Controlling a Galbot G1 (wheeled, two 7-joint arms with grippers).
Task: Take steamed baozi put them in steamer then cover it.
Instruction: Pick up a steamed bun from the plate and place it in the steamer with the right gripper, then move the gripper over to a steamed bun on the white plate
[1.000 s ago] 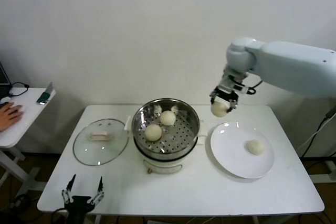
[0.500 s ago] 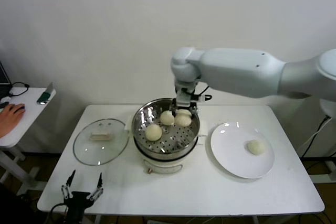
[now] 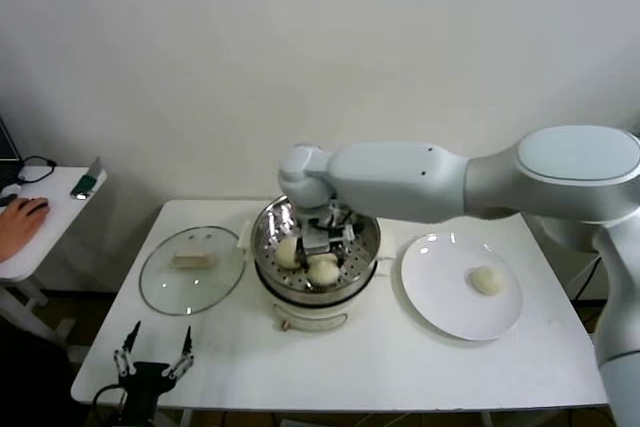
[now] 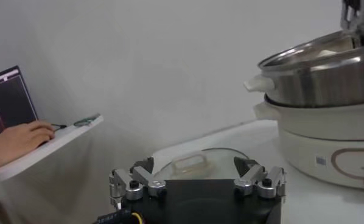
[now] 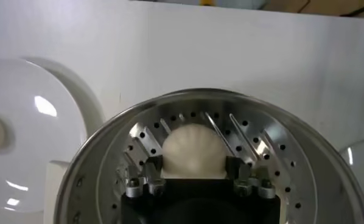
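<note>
The steamer [image 3: 372, 234] stands mid-table with its perforated tray showing. My right gripper [image 3: 322, 255] reaches down into it, shut on a cream baozi [image 3: 323, 272] low over the tray. In the right wrist view the baozi [image 5: 193, 146] sits between the two fingers of the gripper [image 5: 194, 167]. A second baozi [image 3: 288, 252] lies in the steamer beside it; the arm hides the back middle of the tray. Another baozi [image 3: 487, 280] lies on the white plate [image 3: 440, 292]. The glass cover [image 3: 192, 269] lies flat left of the steamer. My left gripper [image 3: 152, 359] is open, parked off the table's front left corner.
A small side table [image 3: 45, 212] with a person's hand [image 3: 22, 217] stands at the far left. In the left wrist view the cover [image 4: 215, 155] lies beyond my left gripper [image 4: 193, 165], with the steamer [image 4: 328, 73] to one side. The wall is close behind.
My right arm carried the baozi from above the plate leftwards over the steamer, then lowered it towards the tray's front. The left arm stayed put.
</note>
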